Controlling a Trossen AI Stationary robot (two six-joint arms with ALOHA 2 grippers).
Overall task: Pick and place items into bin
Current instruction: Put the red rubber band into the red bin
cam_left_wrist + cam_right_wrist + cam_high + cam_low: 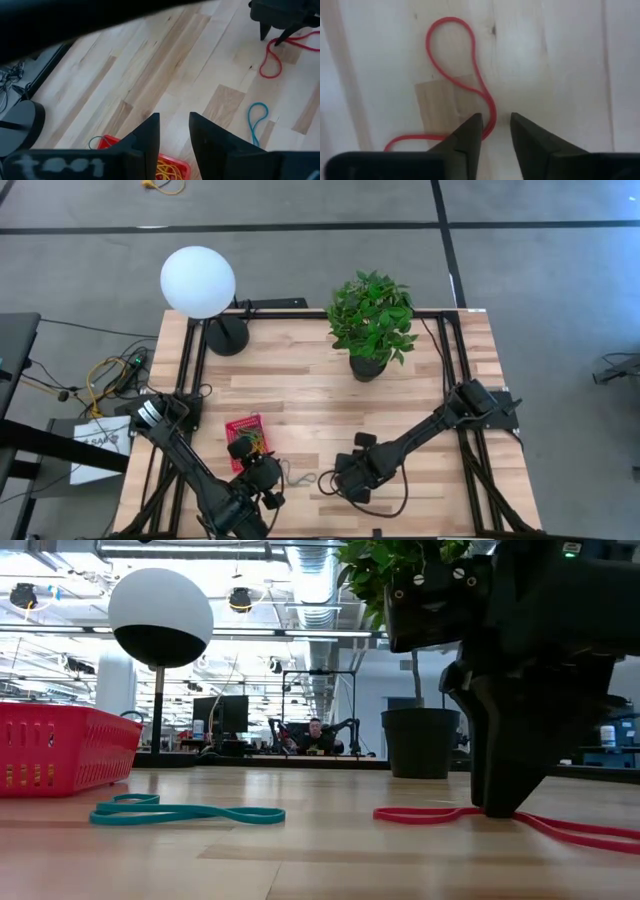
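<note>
- the wooden desk carries everything: a globe lamp and a potted plant at the far side, the work going on near the front edge.
- the red mesh bin sits on the desk in front of the left arm; the left wrist view shows yellow and orange bands already lying in it.
- the left hand hangs above the near edge of the bin with a gap between its fingers and nothing in them.
- the right hand is down at the desk surface over the red band; its fingers stand a little apart, with the strand just beside one fingertip. whether they have pinched it yet i cannot tell.
- the red band lies flat in a twisted figure-eight, one loop ahead of the fingers and a tail trailing off to the side. it looks thin, light and limp, so it would likely droop and swing once lifted, and could slip out of a loose pinch.
- best hold, in my judgement: at the crossing where strands run close together, fingertips pressed to the wood so the band cannot slide under.
- a teal band lies flat between the bin and the red band, untouched and just as floppy.
</note>
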